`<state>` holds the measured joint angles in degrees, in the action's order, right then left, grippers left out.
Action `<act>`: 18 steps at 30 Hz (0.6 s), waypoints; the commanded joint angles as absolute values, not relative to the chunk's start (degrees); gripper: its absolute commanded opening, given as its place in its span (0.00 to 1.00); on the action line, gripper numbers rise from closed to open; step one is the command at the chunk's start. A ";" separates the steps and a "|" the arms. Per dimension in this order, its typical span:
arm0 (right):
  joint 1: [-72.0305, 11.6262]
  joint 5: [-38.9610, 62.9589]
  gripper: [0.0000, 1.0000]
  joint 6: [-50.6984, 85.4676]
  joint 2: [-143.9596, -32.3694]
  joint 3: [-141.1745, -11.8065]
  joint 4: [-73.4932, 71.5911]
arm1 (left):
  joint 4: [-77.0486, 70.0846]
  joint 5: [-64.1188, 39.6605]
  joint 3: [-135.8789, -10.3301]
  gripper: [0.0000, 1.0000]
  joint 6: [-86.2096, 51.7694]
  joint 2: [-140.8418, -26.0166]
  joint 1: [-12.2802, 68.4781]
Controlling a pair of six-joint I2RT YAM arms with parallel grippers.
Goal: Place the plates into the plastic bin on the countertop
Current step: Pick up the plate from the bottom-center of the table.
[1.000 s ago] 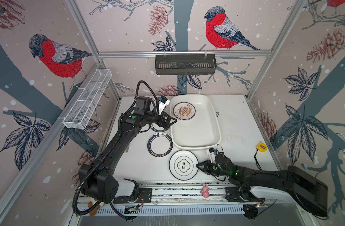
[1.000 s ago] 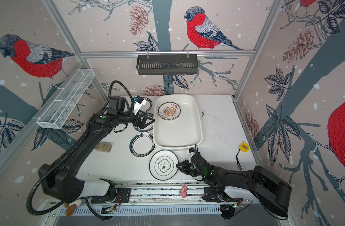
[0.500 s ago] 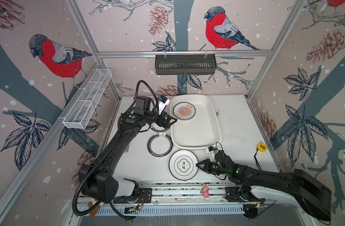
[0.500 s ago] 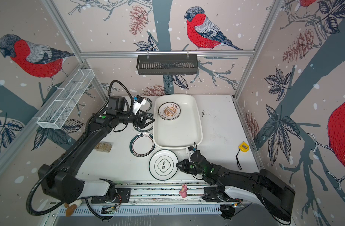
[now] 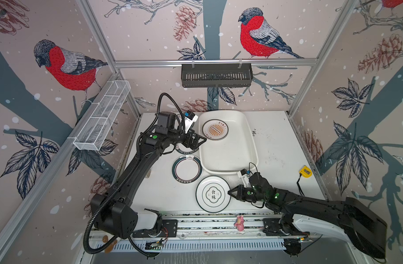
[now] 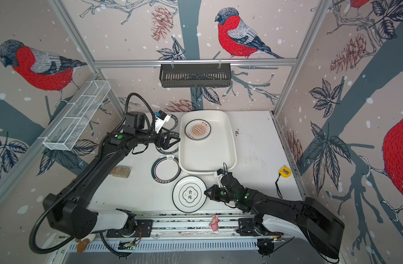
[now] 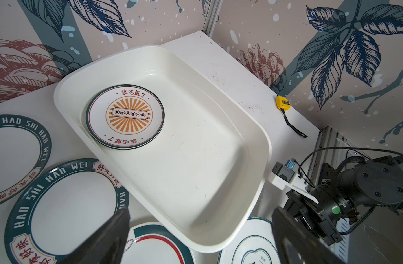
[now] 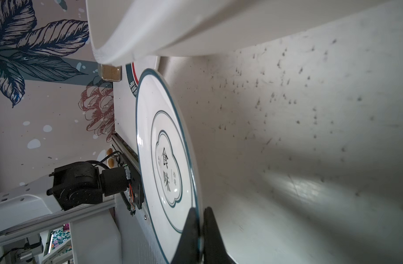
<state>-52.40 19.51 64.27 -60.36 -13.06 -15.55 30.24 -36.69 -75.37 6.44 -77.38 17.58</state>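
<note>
The right claw (image 8: 199, 211) is clamped shut on the rim of the large round white plate with black characters (image 5: 213, 193), one finger over the lip and one under it. The plate stretches away from the tips, low over the speckled white counter (image 5: 278, 157); I cannot tell whether it rests there or is just lifted. Off to one side of this claw, close past the plate's edge, rises the short wall of the large white rectangular plastic bin (image 5: 229, 157). Beyond the held plate lies a round dark-green-rimmed plate with a white centre (image 5: 187, 169), flat on the counter just beside the bin's long wall. Farther on, the left claw (image 7: 200, 212) hangs with its fingers wide apart and nothing between them, above another green-rimmed lettered plate (image 7: 63, 205). Ahead of that claw, in the bin's far corner, a round cream plate with an orange sunburst (image 5: 215, 129) lies flat, the only plate inside. The step in hand looks like picking up the white plate. The next move calls for raising it clear of the bin's rim, carrying it over the wall, and lowering it onto the bare floor. Held by one edge, it will likely droop, so slow and level seems wise.
</note>
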 commanded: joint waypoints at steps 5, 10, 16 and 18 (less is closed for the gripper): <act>-52.28 23.05 0.00 60.30 -61.98 -16.18 -14.55 | 30.24 -35.78 -76.28 0.96 7.81 -76.82 17.70; -52.15 24.57 0.00 58.09 -63.30 -18.68 -12.68 | 30.58 -34.99 -76.71 0.96 8.30 -76.64 17.60; -52.20 27.94 0.00 55.00 -66.51 -22.62 -11.30 | 31.99 -33.26 -78.68 0.96 9.44 -76.55 17.38; -52.18 29.45 0.00 54.25 -67.77 -24.20 -11.21 | 32.66 -32.71 -79.72 0.96 9.83 -76.47 17.19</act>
